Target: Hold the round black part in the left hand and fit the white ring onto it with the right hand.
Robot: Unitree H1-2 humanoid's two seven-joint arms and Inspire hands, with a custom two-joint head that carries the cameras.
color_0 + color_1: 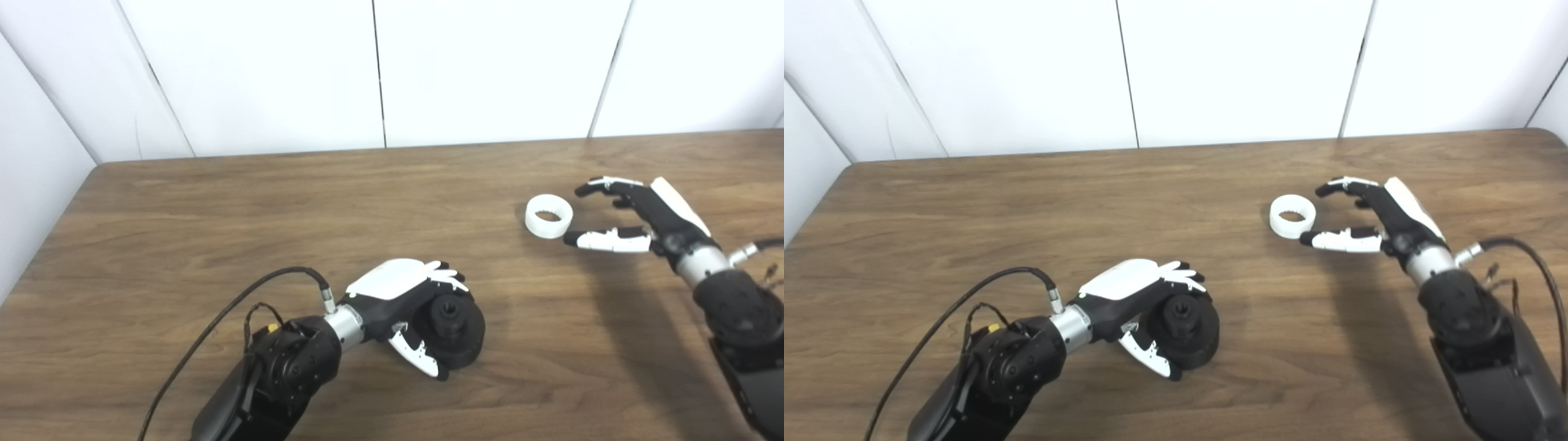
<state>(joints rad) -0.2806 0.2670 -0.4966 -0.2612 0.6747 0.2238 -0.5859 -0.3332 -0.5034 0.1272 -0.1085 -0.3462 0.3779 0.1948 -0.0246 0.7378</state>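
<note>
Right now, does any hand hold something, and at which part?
The left hand grips the round black part around its rim. The right hand is open beside the white ring.

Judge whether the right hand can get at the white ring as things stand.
Probably yes: the right hand is open beside the white ring, fingers and thumb spread toward it, with only bare table between.

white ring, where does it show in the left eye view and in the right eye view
Left eye view: the white ring lies on the table, right of centre, just left of the open right hand.
Right eye view: the white ring sits nearer the picture's middle, again just left of the right hand.
Shared landmark: the round black part in the left hand, lower left of the ring in both.
</note>
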